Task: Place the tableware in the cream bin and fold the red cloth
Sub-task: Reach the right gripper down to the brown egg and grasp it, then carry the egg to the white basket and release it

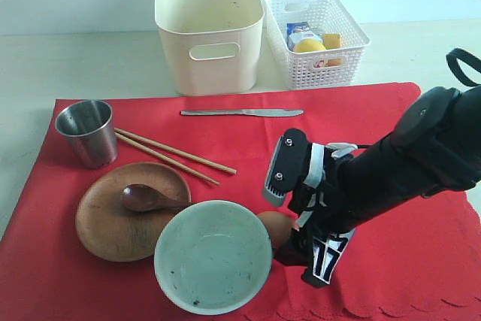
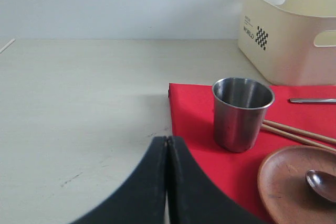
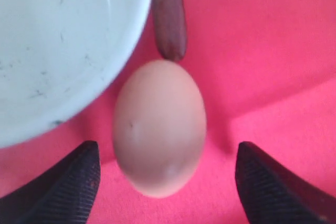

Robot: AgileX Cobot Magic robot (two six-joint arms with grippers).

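One egg (image 3: 160,127), right hand (image 3: 165,179) spread, wrist close-up

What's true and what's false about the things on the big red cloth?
The dark wooden spoon rests on the round brown wooden plate. True.
The metal table knife is inside the tall cream plastic bin. False: it lies on the bright red cloth.
The right tool stands open with the brown egg between its fingers. True.
The steel cup lies on its side. False: it stands upright.
The left tool is open. False: it is shut.
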